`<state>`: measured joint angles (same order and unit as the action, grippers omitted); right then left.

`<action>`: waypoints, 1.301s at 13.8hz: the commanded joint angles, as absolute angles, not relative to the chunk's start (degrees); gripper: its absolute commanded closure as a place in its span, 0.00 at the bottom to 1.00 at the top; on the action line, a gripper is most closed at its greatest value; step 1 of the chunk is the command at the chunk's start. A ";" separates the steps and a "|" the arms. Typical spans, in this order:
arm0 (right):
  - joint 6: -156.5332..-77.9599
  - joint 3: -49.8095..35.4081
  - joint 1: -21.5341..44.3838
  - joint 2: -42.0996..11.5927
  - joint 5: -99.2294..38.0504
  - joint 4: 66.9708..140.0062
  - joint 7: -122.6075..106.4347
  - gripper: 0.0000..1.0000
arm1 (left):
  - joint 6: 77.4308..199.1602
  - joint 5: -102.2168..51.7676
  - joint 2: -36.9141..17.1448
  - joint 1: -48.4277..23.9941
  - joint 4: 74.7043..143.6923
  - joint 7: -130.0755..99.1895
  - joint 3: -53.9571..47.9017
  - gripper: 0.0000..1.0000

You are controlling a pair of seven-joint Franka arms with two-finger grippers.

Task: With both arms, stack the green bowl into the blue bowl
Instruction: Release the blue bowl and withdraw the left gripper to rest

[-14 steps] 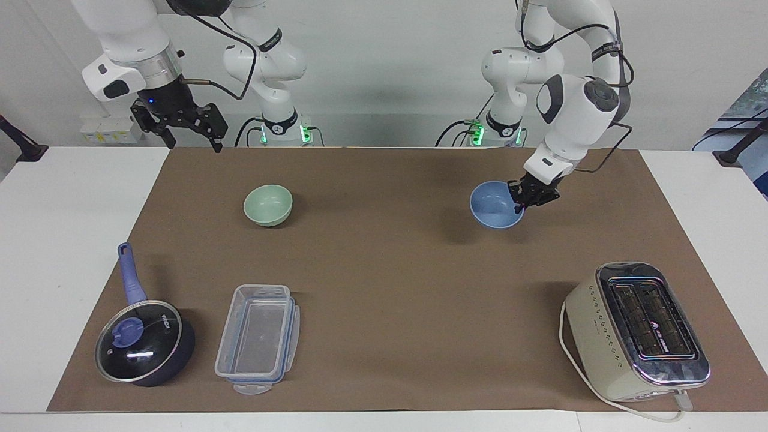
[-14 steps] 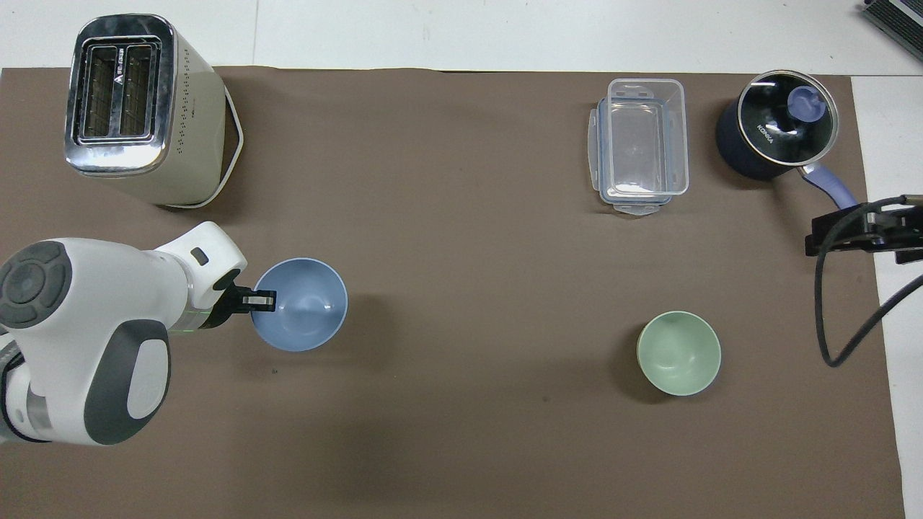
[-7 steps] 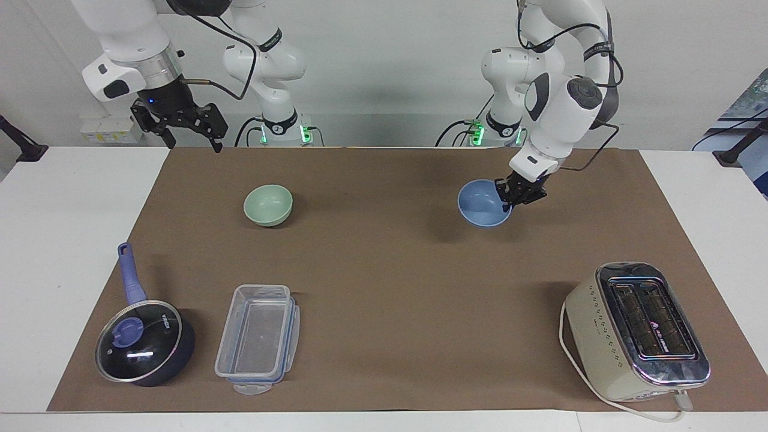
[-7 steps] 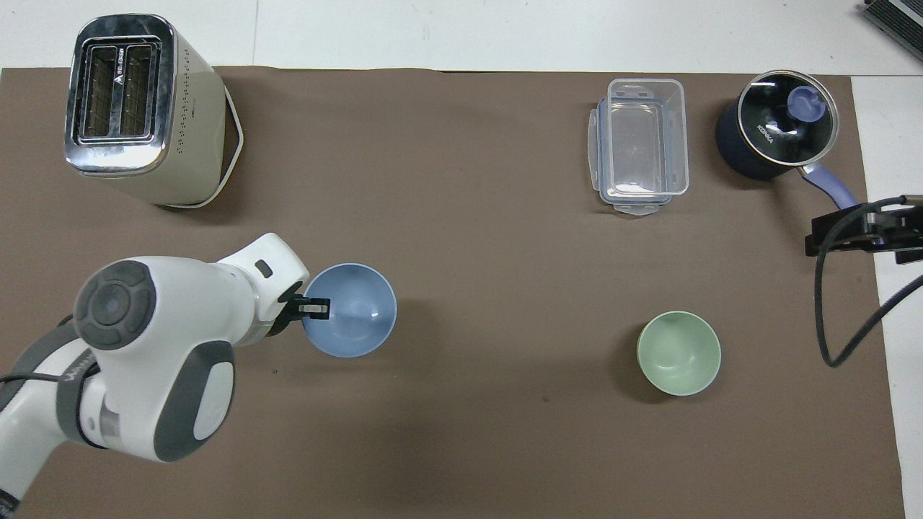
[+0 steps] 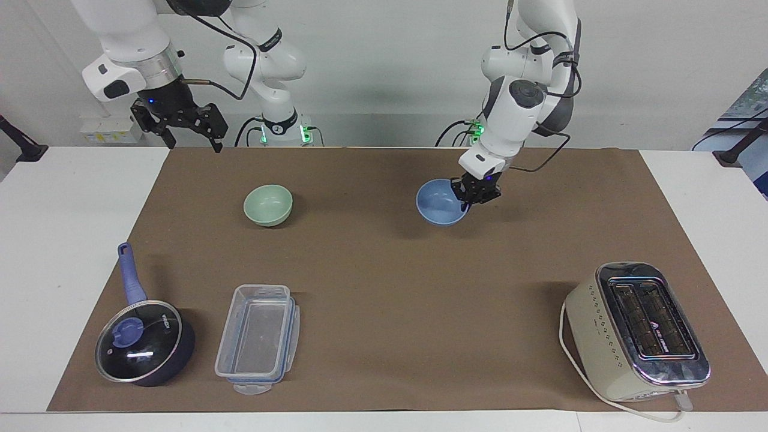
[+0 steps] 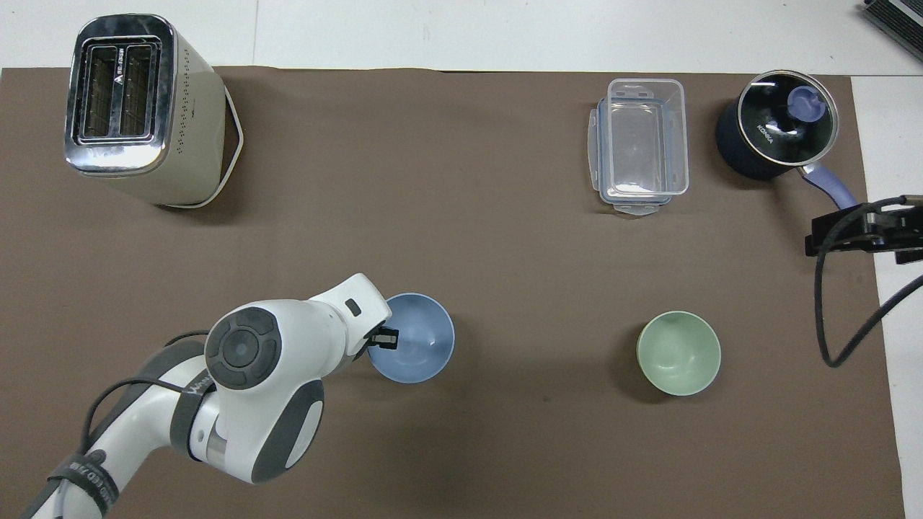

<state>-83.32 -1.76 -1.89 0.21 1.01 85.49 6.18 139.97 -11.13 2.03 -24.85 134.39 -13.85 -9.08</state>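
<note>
The small periwinkle-blue bowl (image 5: 441, 209) was held by its rim in the left gripper (image 5: 467, 205), over the worktop's middle; the pale mint-green bowl (image 5: 267, 205) lay toward the right arm's end, to one side of the waiting, spread right gripper (image 5: 191, 135).

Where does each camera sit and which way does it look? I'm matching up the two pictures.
Facing view: high across the table, looking at the robots; both arms show in part, left gripper shut on the blue bowl, right gripper waiting, raised over the table's edge.
Overhead view: high above the robots' end, looking steeply down; the left arm and the right gripper show.
Shared, half a turn apart: blue bowl, green bowl, toaster, container, saucepan.
</note>
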 commanded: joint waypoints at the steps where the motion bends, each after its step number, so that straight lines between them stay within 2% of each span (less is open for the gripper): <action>1: -84.38 -2.02 -2.55 1.67 0.00 87.36 6.86 0.00 | 145.09 -12.22 1.32 -27.94 138.33 -13.89 -8.09 1.00; 2: -84.38 -2.02 -2.55 1.67 0.00 87.36 6.86 0.00 | 145.28 -12.22 1.49 -28.04 138.86 -13.89 -8.09 0.76; 3: -84.38 -1.93 -2.64 1.67 0.00 87.36 6.86 0.00 | 145.28 -12.22 1.49 -28.04 138.78 -13.97 -8.00 0.29; 4: -84.38 -2.02 -2.55 1.67 0.00 87.36 6.86 0.00 | 144.85 -12.13 1.32 -27.78 138.26 -13.80 -7.91 0.00; 7: -84.38 -2.02 -2.55 1.67 -0.09 87.36 6.86 0.00 | 139.95 -11.52 2.63 -22.79 135.11 -13.01 -7.56 0.00; 9: -84.38 -2.02 -2.55 1.67 0.00 87.36 6.94 0.00 | 129.25 -11.08 2.03 -18.48 127.13 -11.70 -7.65 0.00; 12: -84.55 -2.02 -2.55 2.19 -0.09 88.15 6.94 0.00 | 122.19 -10.20 2.02 -11.19 120.34 -6.09 -7.65 0.00; 18: -90.26 -2.02 -2.46 5.80 -0.18 95.18 7.12 0.00 | 106.98 -4.75 2.11 0.15 108.82 4.55 -7.56 0.00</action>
